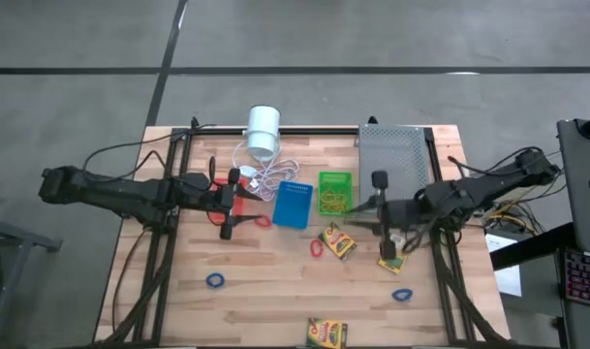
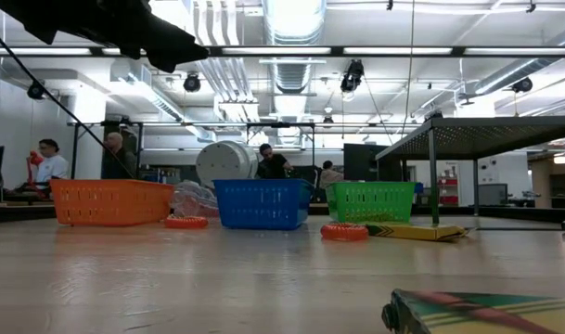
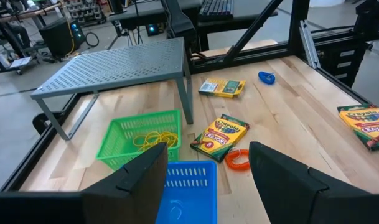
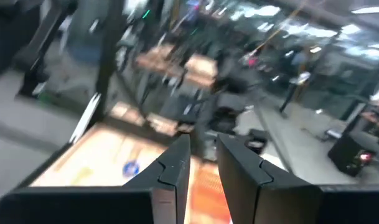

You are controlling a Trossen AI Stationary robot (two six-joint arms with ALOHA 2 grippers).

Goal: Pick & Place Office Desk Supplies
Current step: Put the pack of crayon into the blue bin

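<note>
The left gripper [image 1: 227,206] hangs over the red basket [image 1: 238,199] on the tabletop's left, fingers apart, probably ready to pick. The right gripper [image 1: 380,206], fingers nearly together and empty, hovers between the green basket [image 1: 335,191] and a crayon box [image 1: 390,260].

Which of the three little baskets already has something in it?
The green basket, beside the grey metal tray: it holds a tangle of yellow rubber bands. The blue basket looks empty; the red-orange one is mostly hidden.
</note>
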